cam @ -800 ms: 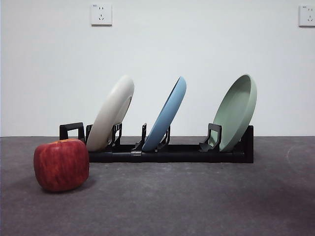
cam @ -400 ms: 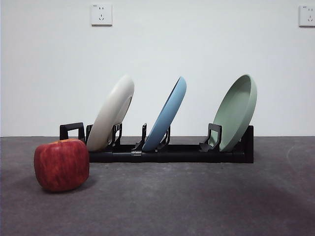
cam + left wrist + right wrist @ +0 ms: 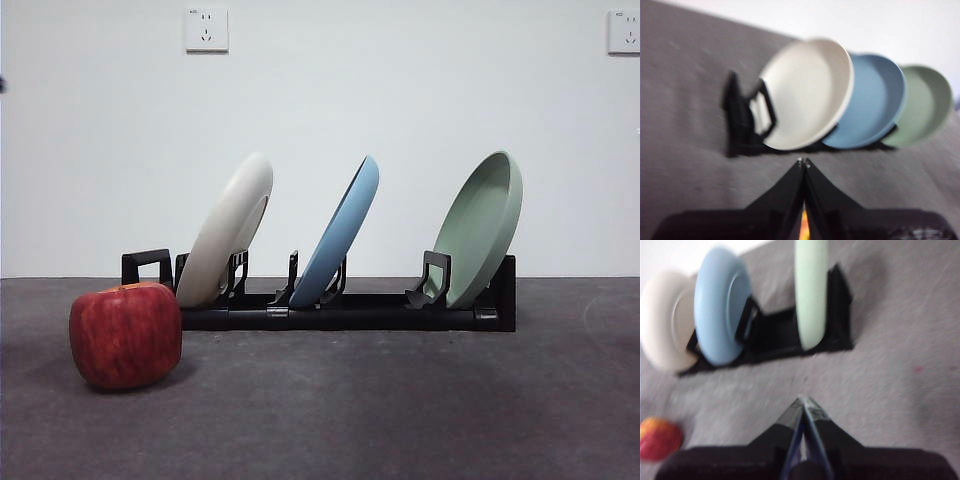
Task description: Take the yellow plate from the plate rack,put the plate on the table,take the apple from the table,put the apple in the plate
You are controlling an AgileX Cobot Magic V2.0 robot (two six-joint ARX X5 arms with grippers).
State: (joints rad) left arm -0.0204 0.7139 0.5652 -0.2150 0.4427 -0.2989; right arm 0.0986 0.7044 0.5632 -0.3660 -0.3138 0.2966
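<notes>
The yellow plate [image 3: 228, 229], cream coloured, leans in the leftmost slot of the black plate rack [image 3: 330, 310]; it also shows as the yellow plate [image 3: 807, 92] and the yellow plate [image 3: 665, 322] in the wrist views. The red apple [image 3: 125, 334] sits on the table [image 3: 400, 410] in front of the rack's left end, and the apple [image 3: 659, 438] appears in the right wrist view. My left gripper [image 3: 803, 162] is shut and empty, hovering short of the cream plate. My right gripper [image 3: 802, 401] is shut and empty, above the table before the rack [image 3: 775, 335].
A blue plate [image 3: 340, 232] leans in the middle slot and a pale green plate [image 3: 482, 226] in the right slot. Two wall sockets [image 3: 206, 29] sit high on the white wall behind. Neither gripper shows in the front view.
In the front view the plates, rack and apple have not moved. A small dark speck has appeared at the left edge.
</notes>
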